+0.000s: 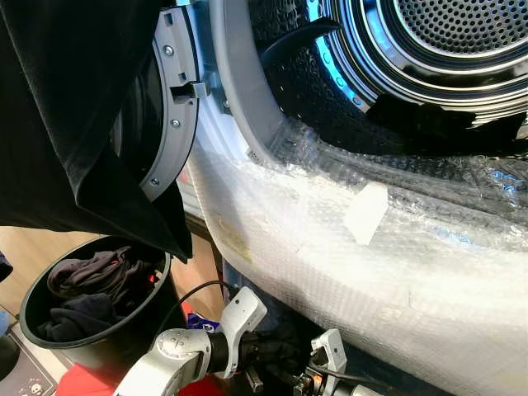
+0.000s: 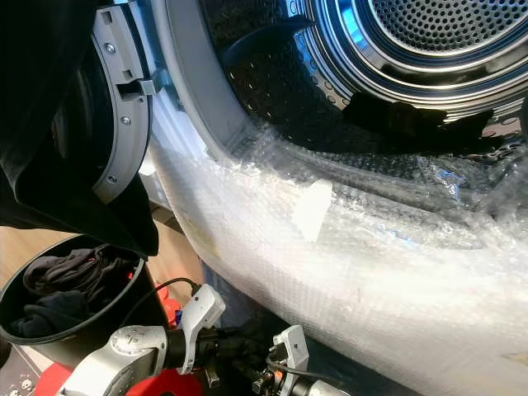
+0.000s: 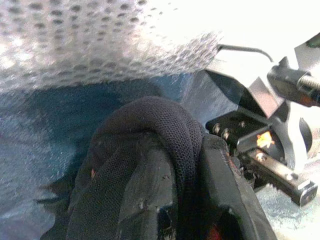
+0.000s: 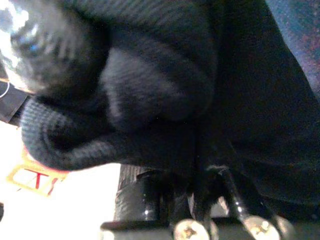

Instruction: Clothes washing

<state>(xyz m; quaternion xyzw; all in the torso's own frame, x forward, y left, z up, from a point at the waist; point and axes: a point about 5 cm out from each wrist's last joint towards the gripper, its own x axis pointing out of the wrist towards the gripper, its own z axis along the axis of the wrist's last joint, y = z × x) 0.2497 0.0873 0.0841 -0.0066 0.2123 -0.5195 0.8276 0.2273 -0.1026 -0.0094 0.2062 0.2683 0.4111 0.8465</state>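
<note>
Left claw (image 3: pixel 182 200) clenched on dark knit garment (image 3: pixel 150 130); right claw (image 4: pixel 200 200) likewise gripping it. Loading step underway; next, lift it over the bubble-wrapped rim (image 1: pixel 396 247) into drum (image 1: pixel 462 33).

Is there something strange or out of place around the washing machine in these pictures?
Yes. Bubble wrap covers the washing machine front below the open drum, with a loose tape piece. A black cloth hangs over the open door.
</note>
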